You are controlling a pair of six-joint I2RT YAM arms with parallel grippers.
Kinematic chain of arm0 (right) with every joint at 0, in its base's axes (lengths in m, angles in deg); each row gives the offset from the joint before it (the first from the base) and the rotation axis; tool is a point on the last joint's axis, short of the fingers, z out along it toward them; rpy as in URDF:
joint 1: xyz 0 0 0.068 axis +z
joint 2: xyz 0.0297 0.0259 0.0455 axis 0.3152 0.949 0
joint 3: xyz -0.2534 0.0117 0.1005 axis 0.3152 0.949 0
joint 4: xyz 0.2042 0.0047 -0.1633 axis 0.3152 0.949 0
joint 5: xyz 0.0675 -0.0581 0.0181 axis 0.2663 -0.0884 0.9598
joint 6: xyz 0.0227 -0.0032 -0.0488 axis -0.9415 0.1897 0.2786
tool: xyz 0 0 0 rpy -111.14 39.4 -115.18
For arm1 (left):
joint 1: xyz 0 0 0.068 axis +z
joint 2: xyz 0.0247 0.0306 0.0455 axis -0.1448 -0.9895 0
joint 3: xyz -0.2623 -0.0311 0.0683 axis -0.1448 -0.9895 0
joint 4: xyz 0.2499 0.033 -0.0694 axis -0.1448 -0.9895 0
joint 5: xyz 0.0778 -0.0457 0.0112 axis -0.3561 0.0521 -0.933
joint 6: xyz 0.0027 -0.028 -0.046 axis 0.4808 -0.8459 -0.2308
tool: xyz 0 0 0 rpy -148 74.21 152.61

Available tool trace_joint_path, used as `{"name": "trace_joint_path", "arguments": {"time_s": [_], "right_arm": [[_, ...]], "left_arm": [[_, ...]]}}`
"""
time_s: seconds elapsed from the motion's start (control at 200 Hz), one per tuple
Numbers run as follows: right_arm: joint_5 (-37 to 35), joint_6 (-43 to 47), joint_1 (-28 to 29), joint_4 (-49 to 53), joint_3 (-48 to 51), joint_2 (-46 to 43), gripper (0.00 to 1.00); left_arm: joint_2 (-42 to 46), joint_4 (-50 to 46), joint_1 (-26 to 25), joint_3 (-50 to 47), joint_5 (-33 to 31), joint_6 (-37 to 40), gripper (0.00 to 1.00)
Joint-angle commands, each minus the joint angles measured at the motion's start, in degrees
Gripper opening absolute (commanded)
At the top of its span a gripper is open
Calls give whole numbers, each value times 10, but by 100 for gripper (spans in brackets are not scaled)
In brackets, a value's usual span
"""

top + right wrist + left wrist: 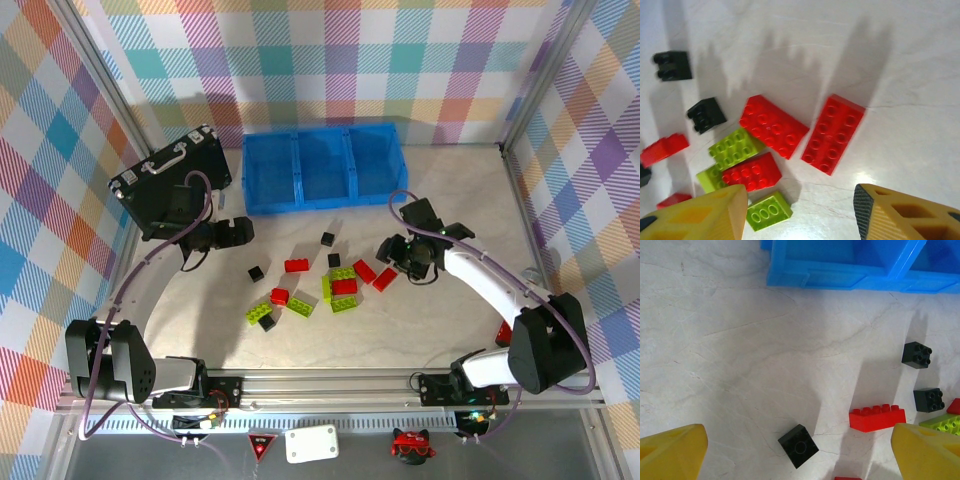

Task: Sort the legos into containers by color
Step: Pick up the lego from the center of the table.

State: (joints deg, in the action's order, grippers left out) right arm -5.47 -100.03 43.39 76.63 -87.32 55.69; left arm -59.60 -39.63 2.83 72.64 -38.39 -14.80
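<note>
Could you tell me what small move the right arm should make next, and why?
I would probably ease the right tool forward and down over the red brick just ahead of it: the tool is open and empty, and that brick lies flat with bare table along one long side.

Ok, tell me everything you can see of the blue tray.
The blue tray is one piece of bright, glossy plastic: low walls and two dividers form three oblong compartments in a row. It lies flat at the far side of the table, all compartments apparently empty. A black case sits just off its left end; the bricks lie on the table in front, apart from it.
</note>
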Motion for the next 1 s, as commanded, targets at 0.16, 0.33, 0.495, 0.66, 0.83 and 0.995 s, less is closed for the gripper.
{"name": "trace_joint_path", "arguments": {"time_s": [0.16,0.33,0.495,0.66,0.83,0.995], "right_arm": [[-78,-105,9,65,4,-10,59],[-80,-133,10,66,18,-6,59],[-71,-142,11,53,27,1,60],[-64,-150,14,41,34,4,60],[-62,-148,31,30,21,39,60],[-74,-159,48,33,7,76,58]], "left_arm": [[7,-9,-24,-11,-39,-48,96],[5,-17,-105,-8,-88,-42,98],[22,-11,-116,-12,-106,-36,98],[24,-4,-116,-10,-104,-25,99],[19,8,-110,-6,-83,-18,99],[6,5,-103,-3,-63,-17,99]]}}
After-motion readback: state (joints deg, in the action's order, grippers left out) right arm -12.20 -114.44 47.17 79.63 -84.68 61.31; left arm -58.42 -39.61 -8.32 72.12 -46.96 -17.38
